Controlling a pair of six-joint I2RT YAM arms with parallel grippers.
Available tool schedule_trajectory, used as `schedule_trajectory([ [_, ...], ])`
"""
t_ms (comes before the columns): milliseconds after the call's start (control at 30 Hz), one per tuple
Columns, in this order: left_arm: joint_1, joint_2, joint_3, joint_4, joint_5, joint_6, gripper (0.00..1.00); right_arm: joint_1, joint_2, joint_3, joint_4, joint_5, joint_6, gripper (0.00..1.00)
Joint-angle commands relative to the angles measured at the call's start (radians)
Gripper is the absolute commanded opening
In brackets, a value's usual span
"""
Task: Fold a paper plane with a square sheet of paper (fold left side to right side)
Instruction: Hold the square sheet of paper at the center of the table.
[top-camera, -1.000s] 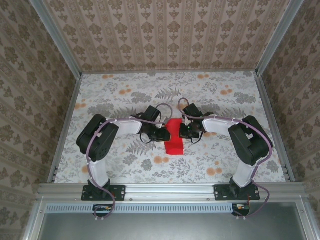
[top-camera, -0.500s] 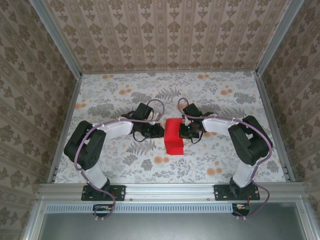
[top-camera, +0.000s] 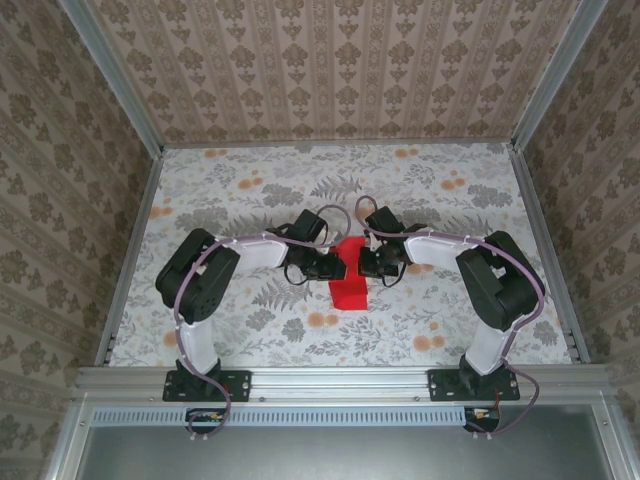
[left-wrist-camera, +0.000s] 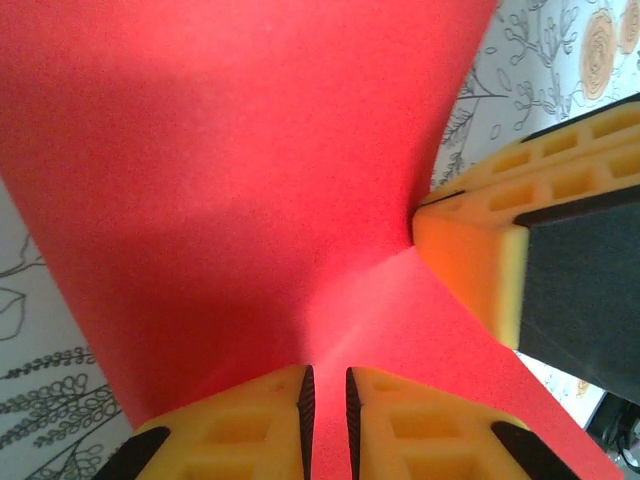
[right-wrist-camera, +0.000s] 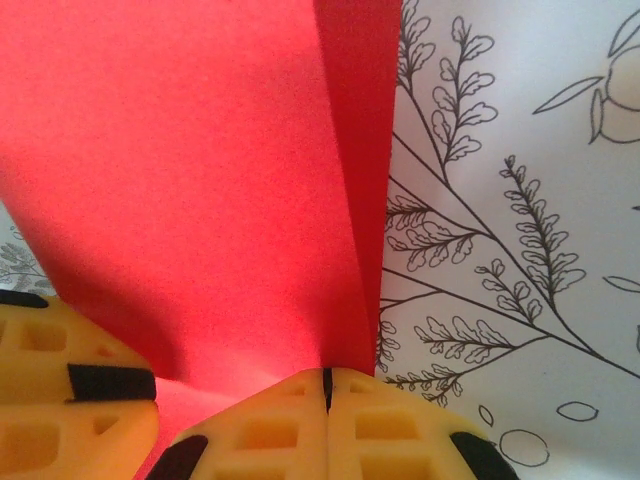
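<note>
The square sheet of paper (top-camera: 348, 291) is a bright red folded shape at the table's middle, between the two grippers. In the left wrist view the red sheet (left-wrist-camera: 230, 150) bows upward, its creases meeting at the tip of the right gripper's yellow finger (left-wrist-camera: 470, 260). My left gripper (top-camera: 333, 266) hangs over the paper's left part; its pads (left-wrist-camera: 325, 420) stand a narrow gap apart with red showing through. My right gripper (top-camera: 362, 264) is at the paper's right edge, shut (right-wrist-camera: 327, 385), with the folded red edge (right-wrist-camera: 355, 200) running into its seam. No paper plane shape is visible.
The floral tablecloth (top-camera: 250, 190) covers the whole table. Metal rails (top-camera: 130, 260) line its left, right and near sides, with patterned walls behind them. The left gripper's yellow finger (right-wrist-camera: 60, 400) sits close beside the right one.
Half a second ago the left arm had drawn back to the left and the paper lay wider. The left gripper is now back over the paper's left part. The right arm has not moved.
</note>
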Motion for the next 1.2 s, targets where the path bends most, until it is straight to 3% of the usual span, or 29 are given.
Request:
schedule_trajectory([
  [0, -0.003, 0.015, 0.018, -0.014, -0.003, 0.008, 0.2, 0.006, 0.028, -0.011, -0.08, 0.03, -0.012, 0.05],
  [600, -0.022, 0.034, -0.022, -0.061, -0.055, -0.004, 0.19, -0.013, -0.112, -0.006, 0.065, -0.062, -0.007, 0.05],
  [933, -0.026, 0.036, -0.014, -0.071, -0.06, 0.002, 0.19, -0.013, 0.042, 0.091, 0.16, -0.122, 0.034, 0.04],
  [1167, -0.029, 0.036, -0.009, -0.074, -0.057, 0.008, 0.19, -0.013, 0.133, 0.129, 0.128, -0.103, 0.034, 0.04],
])
